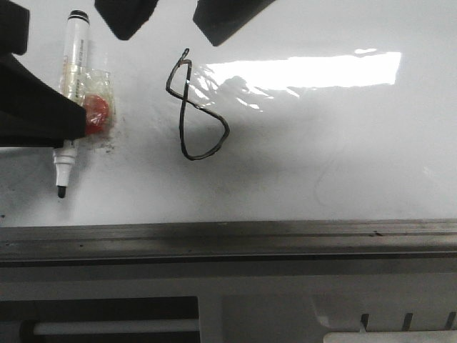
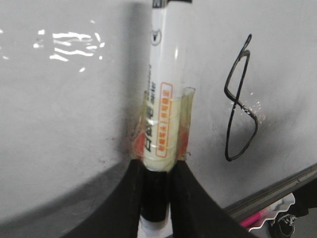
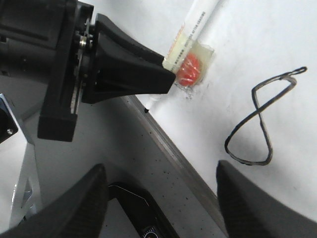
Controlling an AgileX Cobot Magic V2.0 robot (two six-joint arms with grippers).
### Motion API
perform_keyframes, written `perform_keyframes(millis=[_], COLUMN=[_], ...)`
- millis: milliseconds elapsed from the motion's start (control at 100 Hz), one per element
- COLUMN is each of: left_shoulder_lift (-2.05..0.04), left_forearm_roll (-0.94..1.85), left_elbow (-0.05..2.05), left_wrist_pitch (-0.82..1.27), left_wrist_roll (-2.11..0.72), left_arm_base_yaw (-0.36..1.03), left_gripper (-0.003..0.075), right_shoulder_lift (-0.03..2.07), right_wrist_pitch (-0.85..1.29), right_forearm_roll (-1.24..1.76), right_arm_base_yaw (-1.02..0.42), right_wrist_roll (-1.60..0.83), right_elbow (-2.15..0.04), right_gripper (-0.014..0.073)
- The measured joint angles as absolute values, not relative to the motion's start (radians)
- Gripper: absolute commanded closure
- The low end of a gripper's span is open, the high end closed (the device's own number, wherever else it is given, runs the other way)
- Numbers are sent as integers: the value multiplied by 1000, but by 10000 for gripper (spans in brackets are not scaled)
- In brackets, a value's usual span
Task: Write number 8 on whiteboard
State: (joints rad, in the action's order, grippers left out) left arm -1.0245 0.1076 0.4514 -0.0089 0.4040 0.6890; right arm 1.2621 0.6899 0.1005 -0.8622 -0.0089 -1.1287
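The number 8 (image 1: 183, 96) is a thin black slanted figure on the glossy whiteboard (image 1: 321, 157). It also shows in the left wrist view (image 2: 237, 101) and the right wrist view (image 3: 261, 113). A white marker pen (image 1: 75, 50) lies left of the figure, uncapped tip toward the rail, with clear tape and a red piece (image 1: 96, 111) at its middle. My left gripper (image 1: 75, 127) is shut on the pen's lower barrel (image 2: 161, 99). My right gripper (image 1: 171, 32) is open and empty, its fingers (image 3: 94, 198) spread wide above the board's near edge.
A grey metal edge rail (image 1: 228, 236) runs along the board's near side. Below it is a grey panel with slots (image 1: 285, 307). A pink object (image 2: 255, 218) lies beyond the rail. A bright glare patch (image 1: 307, 71) sits right of the figure.
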Motion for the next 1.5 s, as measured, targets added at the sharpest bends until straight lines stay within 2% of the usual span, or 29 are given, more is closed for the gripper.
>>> perform_keyframes(millis=[90, 100, 200, 240, 350, 480, 580, 590, 650, 700, 730, 960, 1100, 1310, 1500], left_shoulder_lift=[-1026, -1026, -1026, -1026, -1026, -1020, -980, -976, -926, -877, -849, -586, -430, -295, -287], left_forearm_roll=[108, 108, 110, 110, 119, 129, 121, 116, 83, 57, 44, 10, -12, -12, -8], left_elbow=[451, 451, 451, 451, 451, 451, 451, 451, 451, 451, 451, 386, 295, 183, 126], left_wrist_pitch=[-10, -10, -15, -18, -20, -20, -13, -11, 0, 30, 47, 54, 44, 58, 60], left_wrist_roll=[404, 404, 404, 404, 404, 404, 404, 404, 404, 404, 404, 404, 404, 404, 404], left_arm_base_yaw=[689, 689, 689, 689, 689, 689, 687, 687, 687, 687, 687, 687, 687, 687, 687], left_gripper=[623, 585, 411, 363, 322, 322, 360, 381, 513, 683, 739, 741, 741, 741, 741], right_shoulder_lift=[1262, 1262, 1262, 1262, 1262, 1246, 1207, 1200, 1166, 1131, 1101, 827, 649, 451, 410], right_wrist_pitch=[690, 690, 690, 690, 690, 690, 685, 685, 671, 639, 604, 272, 138, 54, 52], right_forearm_roll=[100, 101, 103, 104, 106, 83, 74, 74, 69, 63, 61, 55, 55, 55, 55], right_arm_base_yaw=[-862, -862, -862, -862, -862, -862, -862, -862, -862, -862, -862, -862, -862, -862, -862], right_wrist_roll=[-9, -9, -9, -9, -9, -9, -9, -9, -11, -11, -11, -11, -11, -11, -11], right_elbow=[-1129, -1129, -1129, -1129, -1129, -1127, -1114, -1112, -1082, -1044, -1017, -676, -461, -277, -201], right_gripper=[178, 178, 178, 181, 267, 462, 648, 667, 657, 657, 657, 657, 657, 657, 657])
